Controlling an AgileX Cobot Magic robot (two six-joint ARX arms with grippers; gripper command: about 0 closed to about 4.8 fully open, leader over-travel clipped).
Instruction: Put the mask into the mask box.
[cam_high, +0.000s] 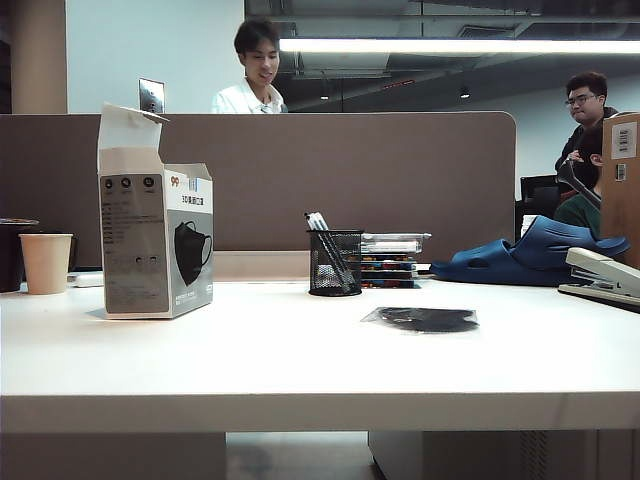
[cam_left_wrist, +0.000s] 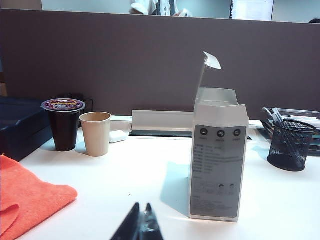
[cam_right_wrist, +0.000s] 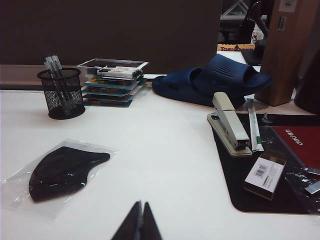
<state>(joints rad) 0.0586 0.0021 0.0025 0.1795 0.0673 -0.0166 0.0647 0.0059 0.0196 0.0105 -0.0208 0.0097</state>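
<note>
Reading "99", "3D" on mask box | mask wrapped | both end effectors closed

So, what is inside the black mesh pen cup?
The mesh pen cup holds a few pens, whose tops stick out above the rim. Their lower parts show dimly through the mesh; whether anything small lies at the bottom cannot be seen.

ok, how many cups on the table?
3. A tan paper cup at the table's left end, a dark lidded cup right beside it, and the black mesh pen cup near the middle. More could sit hidden behind the mask box.
</note>
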